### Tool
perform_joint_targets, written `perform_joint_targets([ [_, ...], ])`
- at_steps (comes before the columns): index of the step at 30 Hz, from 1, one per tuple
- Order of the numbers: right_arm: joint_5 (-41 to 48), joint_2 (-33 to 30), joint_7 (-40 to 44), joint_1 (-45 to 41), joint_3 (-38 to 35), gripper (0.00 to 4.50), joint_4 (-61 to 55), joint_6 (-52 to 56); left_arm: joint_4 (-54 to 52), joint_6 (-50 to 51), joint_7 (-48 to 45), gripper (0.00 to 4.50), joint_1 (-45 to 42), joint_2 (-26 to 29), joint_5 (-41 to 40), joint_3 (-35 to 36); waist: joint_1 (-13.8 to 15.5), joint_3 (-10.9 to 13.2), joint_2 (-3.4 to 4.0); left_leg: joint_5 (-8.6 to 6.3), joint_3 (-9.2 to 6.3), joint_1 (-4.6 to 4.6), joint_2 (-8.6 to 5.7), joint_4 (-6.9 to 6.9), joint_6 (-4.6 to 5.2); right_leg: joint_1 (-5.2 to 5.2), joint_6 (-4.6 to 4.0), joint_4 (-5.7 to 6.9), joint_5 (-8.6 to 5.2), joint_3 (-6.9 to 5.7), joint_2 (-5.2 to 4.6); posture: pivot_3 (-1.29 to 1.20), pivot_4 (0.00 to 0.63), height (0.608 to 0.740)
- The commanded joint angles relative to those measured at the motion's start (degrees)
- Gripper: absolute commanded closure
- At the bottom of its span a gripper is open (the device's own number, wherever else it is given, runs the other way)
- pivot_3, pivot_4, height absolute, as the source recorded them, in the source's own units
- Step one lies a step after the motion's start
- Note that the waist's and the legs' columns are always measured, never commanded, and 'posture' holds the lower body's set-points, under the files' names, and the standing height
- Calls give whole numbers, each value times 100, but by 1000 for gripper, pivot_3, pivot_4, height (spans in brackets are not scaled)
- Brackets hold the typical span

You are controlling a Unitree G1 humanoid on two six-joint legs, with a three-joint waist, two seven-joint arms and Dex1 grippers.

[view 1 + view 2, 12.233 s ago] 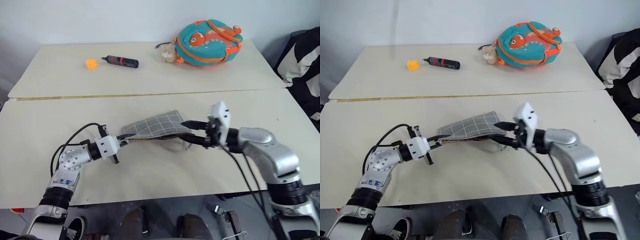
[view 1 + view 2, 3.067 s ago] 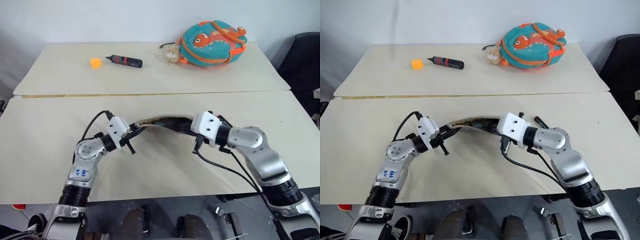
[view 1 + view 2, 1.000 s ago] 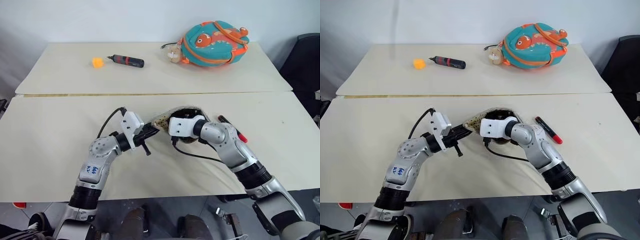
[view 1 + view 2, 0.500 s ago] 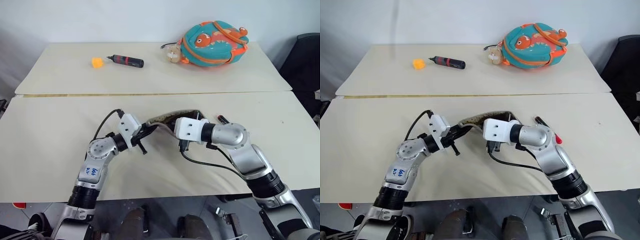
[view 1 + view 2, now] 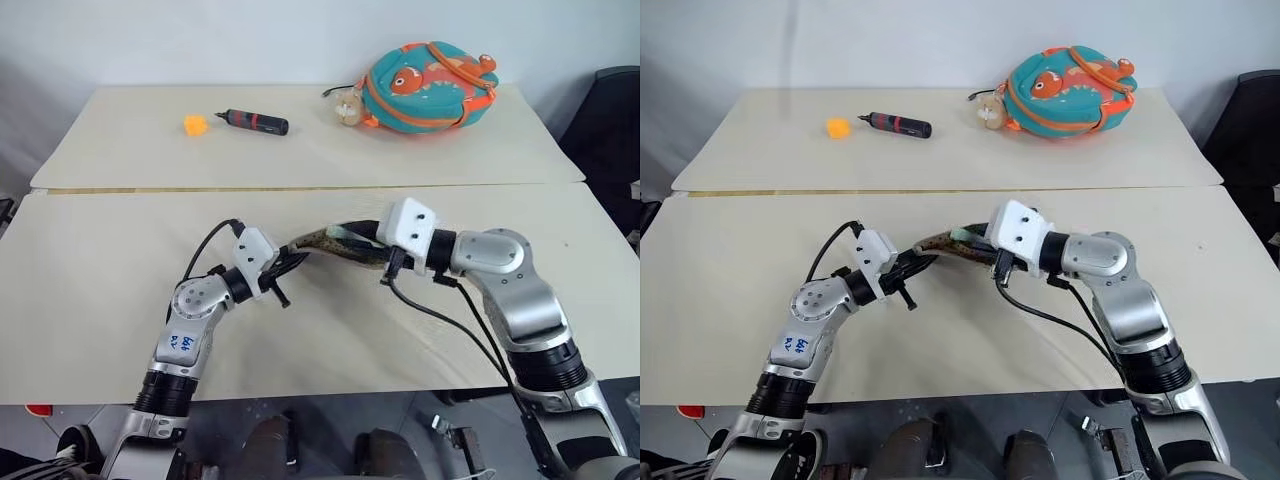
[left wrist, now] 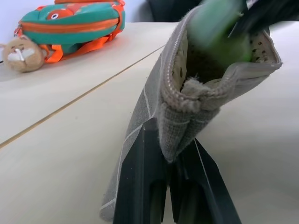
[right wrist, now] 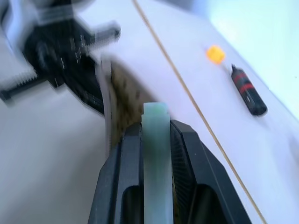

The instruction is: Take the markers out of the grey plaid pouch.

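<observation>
bare table (image 5: pixel 120 260) all around the pouch (image 5: pixel 335 243)

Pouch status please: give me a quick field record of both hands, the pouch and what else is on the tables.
left hand: shut on the end of the grey plaid pouch, holding it up off the table
right hand: shut on a green marker at the pouch mouth
pouch: open, arched between the two hands
far table: fish backpack, black-and-red pen-shaped tool, small orange block
</observation>
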Motion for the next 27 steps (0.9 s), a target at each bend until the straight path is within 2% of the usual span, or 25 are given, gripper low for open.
perform_joint_targets([
  [1, 841, -178, 136, -291, -486, 4076, -537, 749, -47, -147, 33, 4500, -8, 122, -26, 186, -1, 0, 0, 0, 0, 0, 0, 0, 0, 0, 0, -1, 0, 0, 0, 0, 150, 740],
  [5, 2131, -365, -46, -538, -1159, 4076, -790, 2417, 54, -178, -82, 4500, 8, 321, -134, 373, -5, 0, 0, -1, -7, -1, 1, 0, 2, 0, -2, -3, 1, 1, -2, 0, 150, 740],
  [7, 2108, -628, -251, -611, -1243, 4076, -626, 2912, 96, -165, -155, 4500, 11, 426, -240, 517, -2, 0, 0, -2, -9, 0, 1, -1, 2, 1, -3, -4, 1, 0, -3, 0, 150, 740],
  [10, 2032, -1191, -313, -576, -1386, 4076, -236, 3277, 418, -506, -479, 4500, -15, 886, -173, 700, 3, 0, 0, -4, -9, -3, -1, 0, 4, -2, -3, -10, 2, 0, -8, 0, 150, 740],
  [12, 1941, -1358, -468, -531, -1435, 4076, -5, 3305, 657, -607, -649, 4500, -93, 1074, -316, 869, -5, 0, 0, -5, 0, -2, -2, -2, 4, -8, -3, -16, 2, 1, -8, 0, 150, 740],
  [14, 1789, -1532, -419, -78, -1164, 4076, -11, 3204, 774, -611, -780, 4500, -140, 1144, -518, 1001, -5, 0, 0, -5, 2, -2, -1, -7, 3, -11, -3, -14, 1, 1, -8, 0, 150, 740],
  [19, 1370, -1388, -693, 632, -780, 4076, 248, 2780, 783, -725, -625, 4500, -101, 1003, -397, 967, -4, -1, -3, -5, 6, -5, -2, -13, 4, -4, -2, -11, 2, -1, -7, 0, 150, 740],
  [27, 1250, -1001, -1276, 630, -775, 4076, 718, 2876, 658, -751, -508, 4500, -26, 866, -384, 951, -4, -2, -4, -2, 6, -1, -2, -5, 7, -4, 0, -8, 3, 1, -7, 0, 150, 740],
])
